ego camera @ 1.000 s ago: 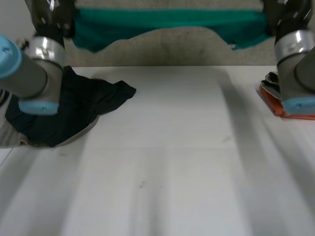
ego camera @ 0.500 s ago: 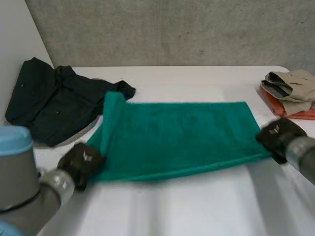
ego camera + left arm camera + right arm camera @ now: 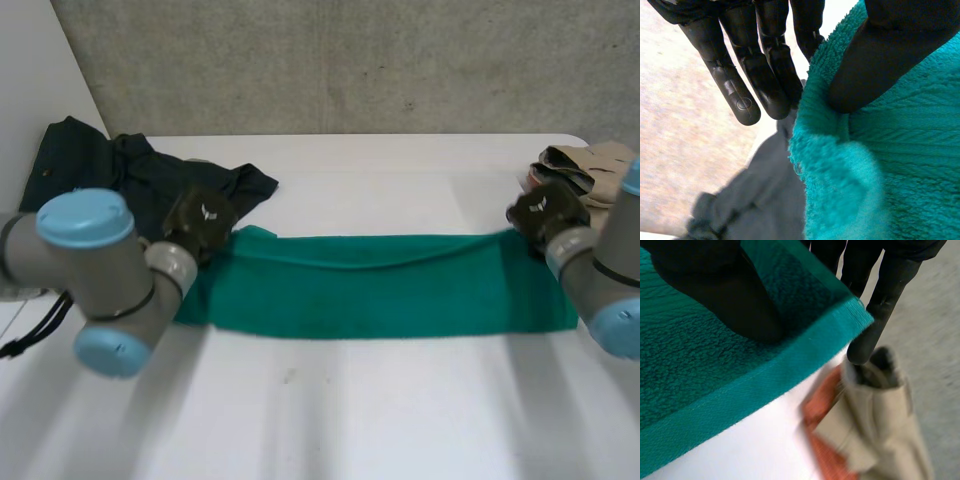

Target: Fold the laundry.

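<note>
The green towel [image 3: 380, 290] hangs from both hands low over the white table [image 3: 380, 410] as a long, narrow band that runs from one side to the other. The edge between the hands sags a little.

The left hand [image 3: 200, 222] is at the towel's far left corner. In the left wrist view the left hand [image 3: 765, 60] pinches the towel [image 3: 900, 165]: the thumb [image 3: 890, 50] presses on top of the pile and the straight fingers [image 3: 740, 75] are on the other side of the corner, so the cloth is held between them. The corner bulges up a little under the thumb.

The right hand [image 3: 545, 215] is at the towel's far right corner. In the right wrist view the right hand [image 3: 885, 285] holds the towel [image 3: 700, 385] the same way, with the thumb on top of the hemmed corner and the fingers reaching out from beneath it. The corner is a little above the table [image 3: 755, 440] there.

A dark garment [image 3: 120, 185] lies crumpled beyond the towel's left end, just beside the left hand, and it also shows past the fingertips in the left wrist view [image 3: 755, 200]. Beyond the towel's right end a folded beige garment [image 3: 590, 165] rests on an orange cloth [image 3: 825, 440], near the right hand's fingertips.
</note>
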